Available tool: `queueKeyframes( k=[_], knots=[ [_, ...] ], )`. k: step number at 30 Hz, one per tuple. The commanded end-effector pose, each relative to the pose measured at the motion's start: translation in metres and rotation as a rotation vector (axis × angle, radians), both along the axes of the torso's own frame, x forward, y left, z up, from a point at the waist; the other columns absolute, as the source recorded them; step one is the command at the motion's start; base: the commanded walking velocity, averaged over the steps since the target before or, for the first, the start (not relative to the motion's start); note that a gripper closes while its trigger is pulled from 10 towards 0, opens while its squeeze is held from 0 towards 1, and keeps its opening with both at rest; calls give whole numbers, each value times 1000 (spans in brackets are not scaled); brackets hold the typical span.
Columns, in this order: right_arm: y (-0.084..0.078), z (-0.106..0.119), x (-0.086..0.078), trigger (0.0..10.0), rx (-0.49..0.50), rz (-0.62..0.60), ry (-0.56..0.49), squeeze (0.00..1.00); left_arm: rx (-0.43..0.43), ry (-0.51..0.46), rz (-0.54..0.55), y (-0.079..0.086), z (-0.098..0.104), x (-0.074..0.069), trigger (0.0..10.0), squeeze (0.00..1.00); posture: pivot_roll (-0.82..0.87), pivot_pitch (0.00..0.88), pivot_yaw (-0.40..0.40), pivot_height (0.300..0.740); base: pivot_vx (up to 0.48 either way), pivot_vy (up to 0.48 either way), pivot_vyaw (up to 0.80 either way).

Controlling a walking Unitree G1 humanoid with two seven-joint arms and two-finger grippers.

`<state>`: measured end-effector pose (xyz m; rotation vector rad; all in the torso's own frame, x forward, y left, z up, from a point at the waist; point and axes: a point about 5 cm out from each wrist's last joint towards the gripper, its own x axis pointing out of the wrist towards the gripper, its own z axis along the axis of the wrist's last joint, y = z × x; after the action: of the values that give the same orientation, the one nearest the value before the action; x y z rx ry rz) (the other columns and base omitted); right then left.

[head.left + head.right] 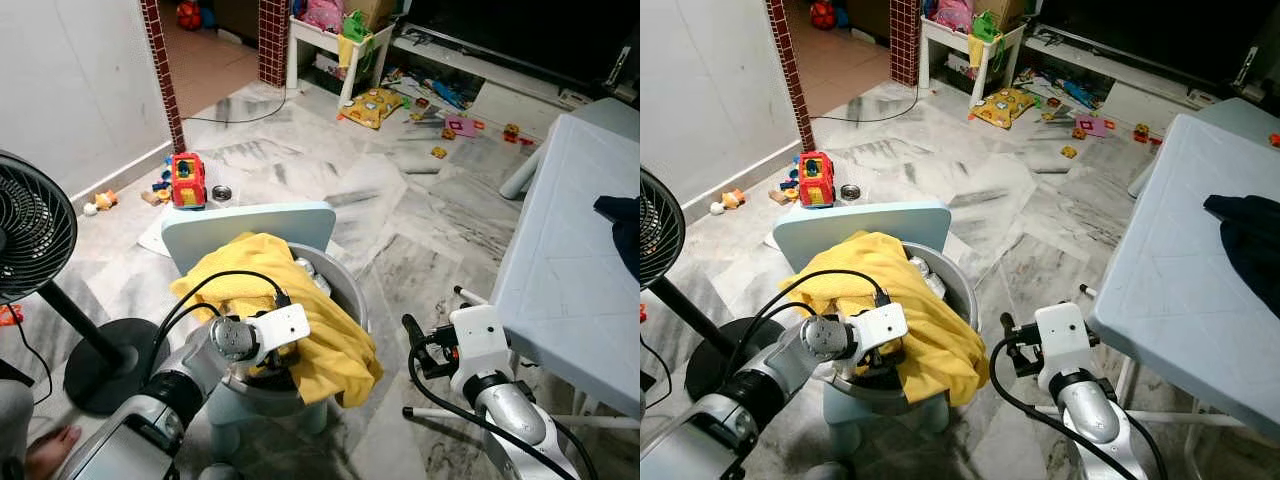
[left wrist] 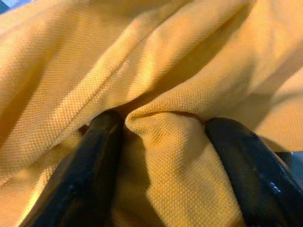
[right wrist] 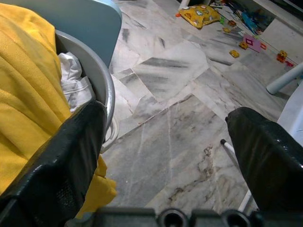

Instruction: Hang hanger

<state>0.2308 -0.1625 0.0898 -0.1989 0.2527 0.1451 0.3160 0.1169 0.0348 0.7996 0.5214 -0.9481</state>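
Left gripper pinching fold of yellow shirt in grey basket; my right gripper wide, just right of basket.

Left arm's wrist is down at the near rim of the grey basin, pressed into the yellow cloth that spills over its side. The basin sits on a pale blue chair. The right arm hangs low between basin and the light blue table, where a dark garment lies. Toys litter the marble floor beyond.
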Motion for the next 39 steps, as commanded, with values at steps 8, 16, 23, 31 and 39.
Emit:
queueKeyframes(
  k=[8,16,23,31,39],
  knots=[
    [-3,1,0,10000,-6,-20,3,0,-26,-11,1,-1,4,5,0,0,49,100,-114,740,0,0,0],
    [-1,-1,0,10000,0,-12,10,0,-55,-3,-3,-3,5,4,0,0,55,102,-114,740,0,0,0],
    [10,-6,-7,10000,28,101,58,0,-58,-10,-19,-4,7,5,0,0,53,103,-115,740,0,0,0],
    [8,-15,-19,10000,13,166,138,0,-96,-9,-62,-8,20,11,0,0,48,102,-115,740,0,0,0],
    [-1,-16,-18,10000,-13,176,164,0,-181,-18,-187,-17,60,17,0,0,60,95,-116,740,0,0,0]
  ],
)
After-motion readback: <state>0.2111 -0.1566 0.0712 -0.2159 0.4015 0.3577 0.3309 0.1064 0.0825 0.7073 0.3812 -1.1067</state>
